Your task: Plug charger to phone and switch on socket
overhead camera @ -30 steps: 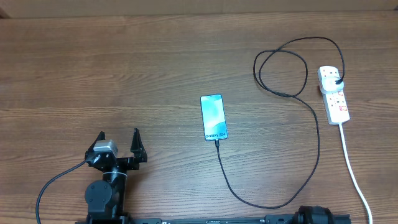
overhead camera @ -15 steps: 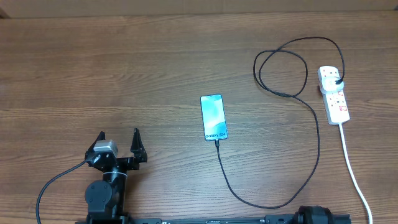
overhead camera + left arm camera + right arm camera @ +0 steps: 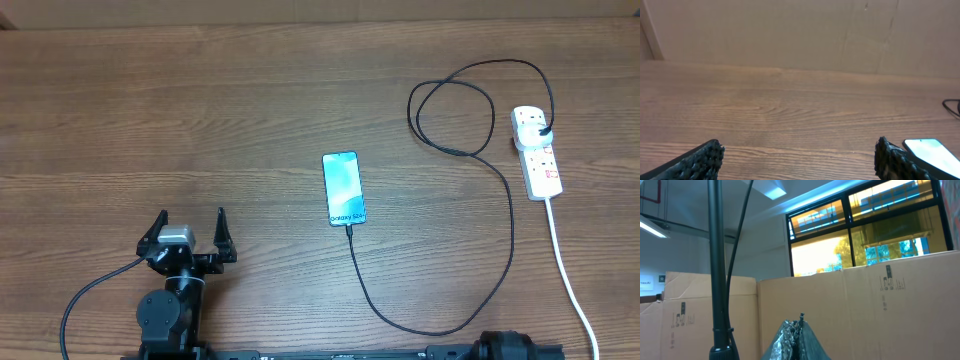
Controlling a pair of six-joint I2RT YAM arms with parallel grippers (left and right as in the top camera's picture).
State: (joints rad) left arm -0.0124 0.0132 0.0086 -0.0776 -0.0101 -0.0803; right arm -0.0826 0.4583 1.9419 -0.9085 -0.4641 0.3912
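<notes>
Left hand [image 3: 191,222], spread, holding still at the tabletop's [image 3: 200,100] near-left corner (right hand [image 3: 796,332]: pressed together). Charger [image 3: 351,238] already joins phone [image 3: 343,188], so plugging looks finished.

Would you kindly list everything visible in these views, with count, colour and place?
phone: one, lit light-blue screen, table centre.
charger: one, thin black cable, meets the phone's near edge, loops right to a white plug in the socket.
socket: one, white strip with red switches, table's right side.
table: one, brown wood.
cardboard boxes: several, brown, in the right wrist view.
left claw: one, black, open and empty, near-left of the table.
right claw: one, dark, fingers together, pointing away from the table.
</notes>
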